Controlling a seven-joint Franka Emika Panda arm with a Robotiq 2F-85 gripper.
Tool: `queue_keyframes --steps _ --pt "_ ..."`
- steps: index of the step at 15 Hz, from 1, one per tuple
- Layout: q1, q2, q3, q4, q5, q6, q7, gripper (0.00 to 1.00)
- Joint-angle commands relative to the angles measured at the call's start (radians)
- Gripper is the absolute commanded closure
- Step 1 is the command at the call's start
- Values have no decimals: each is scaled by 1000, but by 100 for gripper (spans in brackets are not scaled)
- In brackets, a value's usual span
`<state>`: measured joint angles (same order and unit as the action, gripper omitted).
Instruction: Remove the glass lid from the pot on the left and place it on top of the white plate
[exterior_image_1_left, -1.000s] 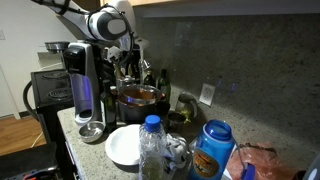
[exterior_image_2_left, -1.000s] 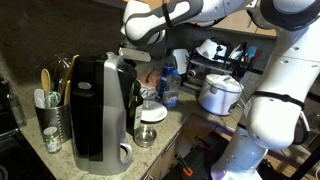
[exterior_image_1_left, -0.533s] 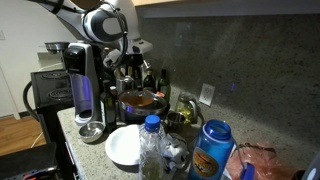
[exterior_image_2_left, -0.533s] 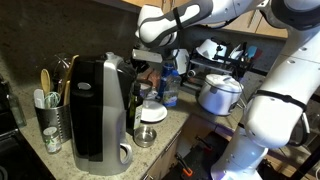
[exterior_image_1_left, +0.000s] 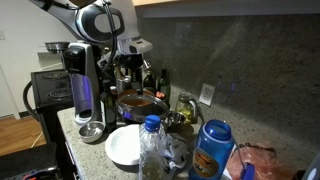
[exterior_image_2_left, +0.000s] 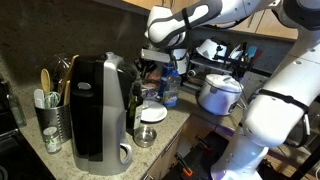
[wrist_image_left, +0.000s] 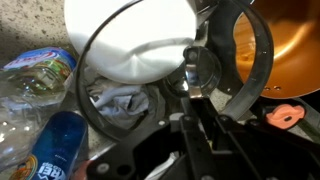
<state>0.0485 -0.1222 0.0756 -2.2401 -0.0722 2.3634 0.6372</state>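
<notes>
Logged tall blk coffee machine (exterior_image_1_left: 82, 88) at counter edge, w/ copper pot (exterior_image_1_left: 140, 101) just beside it, uncovered. Found white plate (exterior_image_1_left: 124, 146) in front of pot. Noted glass lid (wrist_image_left: 165, 95) off pot, held aloft, rim spanning plate and pot in wrist view. Saw gripper (wrist_image_left: 201, 95) clamped on lid's knob. Checked blue-lidded jar (exterior_image_1_left: 210, 150): label print too small to read.
</notes>
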Motion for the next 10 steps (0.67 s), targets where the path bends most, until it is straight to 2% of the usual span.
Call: queue_keyframes --steps 1,10 --pt "-25 -63 4 -57 -14 -8 38 96" --pt "-44 -59 10 -141 -11 12 36 96"
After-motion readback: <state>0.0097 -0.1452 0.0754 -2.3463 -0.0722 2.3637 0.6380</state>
